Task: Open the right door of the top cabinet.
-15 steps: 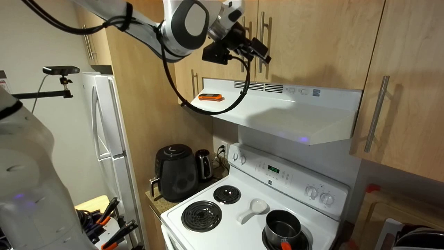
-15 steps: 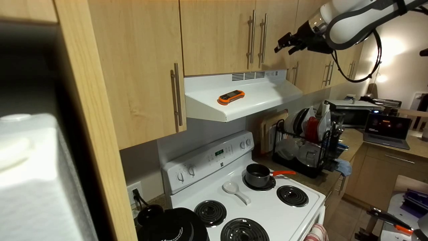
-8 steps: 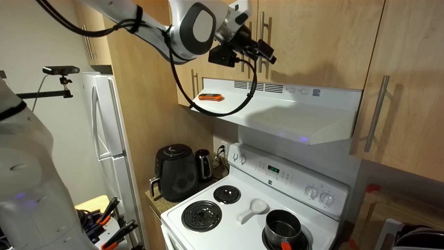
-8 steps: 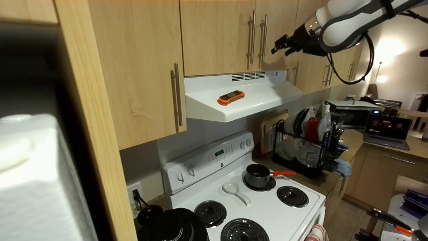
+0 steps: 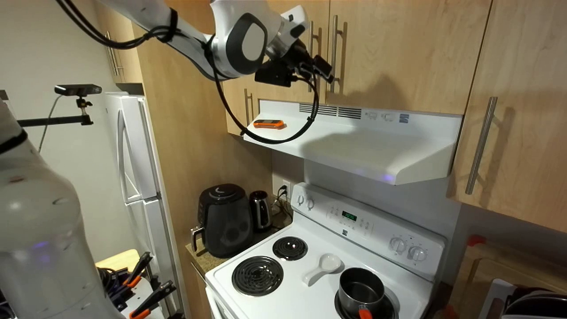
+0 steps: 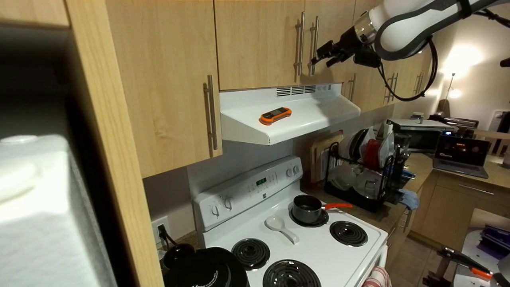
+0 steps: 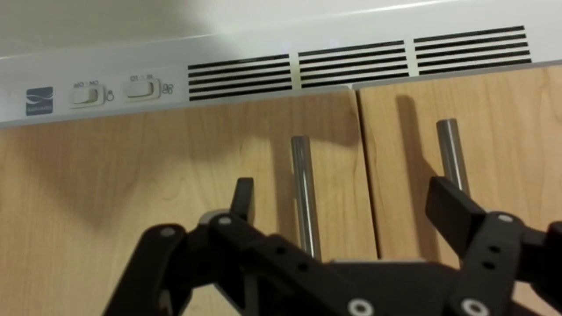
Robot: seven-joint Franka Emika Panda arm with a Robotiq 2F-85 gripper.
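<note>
Before the top cabinet we are hovering, gripper spread wide. Between its jaws in the wrist view, we are seeing the handle of the right door, closed above the range hood.

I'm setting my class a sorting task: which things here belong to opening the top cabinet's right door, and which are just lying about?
For the job: right door, its bar handle, top cabinet, fingers.

Lying about: saucepan, white spoon rest, orange device, laptop.
</note>
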